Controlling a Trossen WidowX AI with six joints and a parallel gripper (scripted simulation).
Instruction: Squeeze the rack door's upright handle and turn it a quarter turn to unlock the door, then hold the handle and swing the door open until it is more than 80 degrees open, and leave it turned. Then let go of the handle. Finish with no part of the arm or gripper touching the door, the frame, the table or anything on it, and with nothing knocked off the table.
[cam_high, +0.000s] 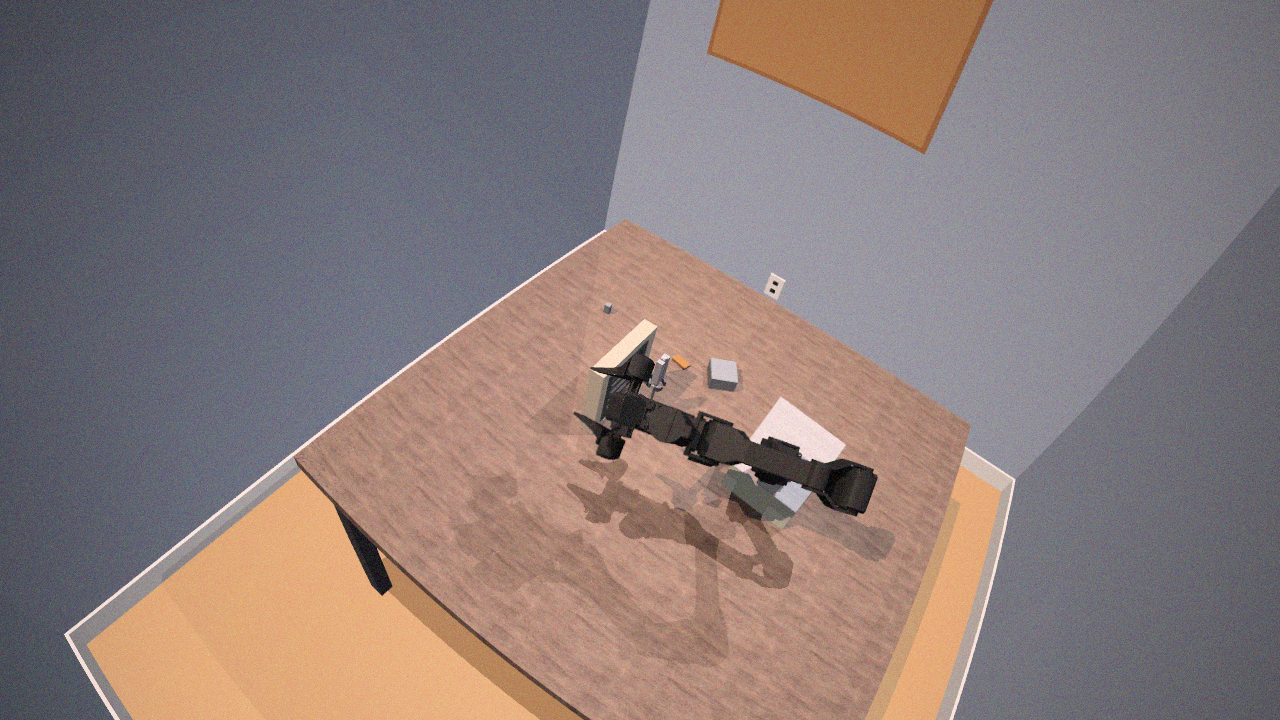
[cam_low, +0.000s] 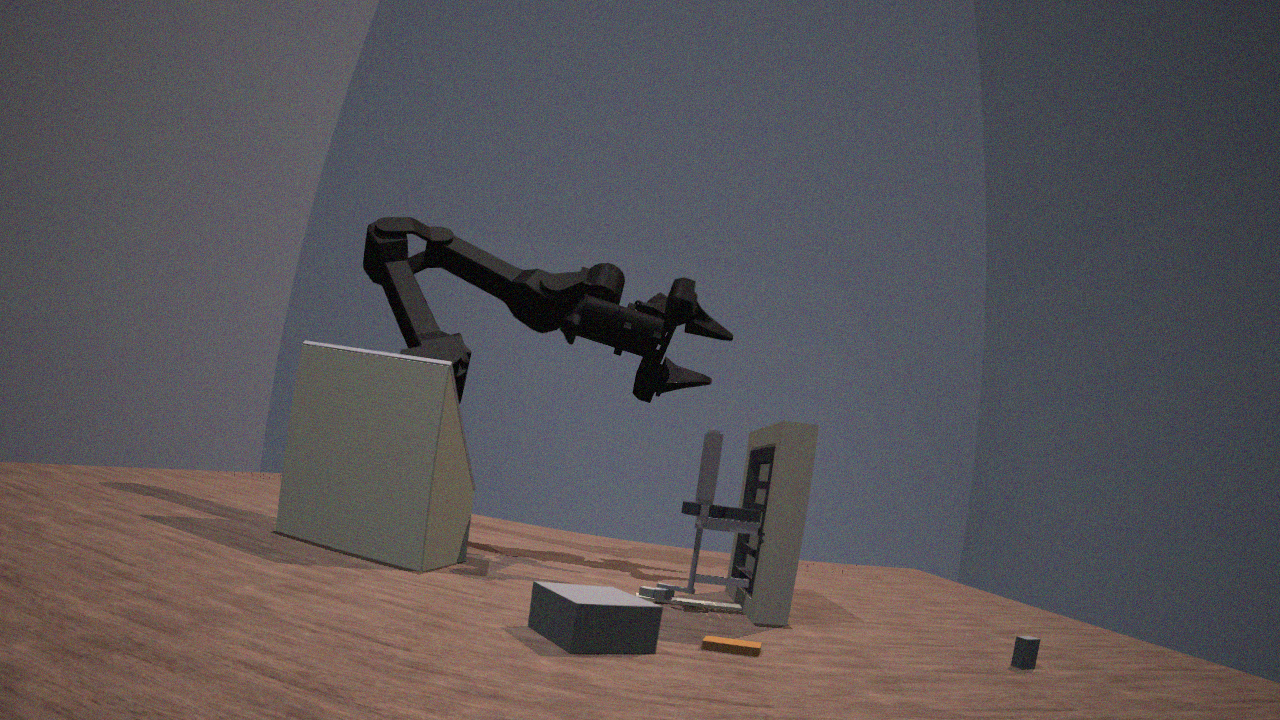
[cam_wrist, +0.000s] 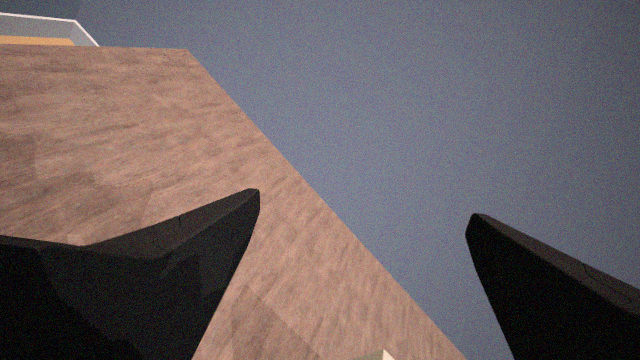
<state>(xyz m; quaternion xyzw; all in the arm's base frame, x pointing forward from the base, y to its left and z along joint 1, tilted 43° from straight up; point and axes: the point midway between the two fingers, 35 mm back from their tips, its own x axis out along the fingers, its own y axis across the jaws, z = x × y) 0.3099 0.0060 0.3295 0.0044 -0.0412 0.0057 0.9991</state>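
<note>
The rack's cream frame (cam_high: 626, 344) (cam_low: 787, 528) stands upright on the table, with a dark lattice (cam_low: 762, 456) showing on its inner side. The upright grey handle (cam_high: 663, 359) (cam_low: 708, 470) stands out in front of it, beside grey bars (cam_low: 729, 526) that reach toward the frame. I cannot tell the door's angle or how far the handle is turned. My gripper (cam_high: 585, 392) (cam_low: 721, 360) (cam_wrist: 362, 211) is open and empty, above the handle and rack in the exterior view. Its fingers hide part of the rack in the top view. The wrist view shows no handle.
A grey block (cam_high: 723, 374) (cam_low: 617, 617) and a small orange bar (cam_high: 681, 361) (cam_low: 732, 645) lie near the rack. A small dark piece (cam_high: 607, 308) (cam_low: 1025, 652) stands beyond it. A pale wedge-shaped box (cam_high: 796, 429) (cam_low: 358, 447) stands beside the arm's base.
</note>
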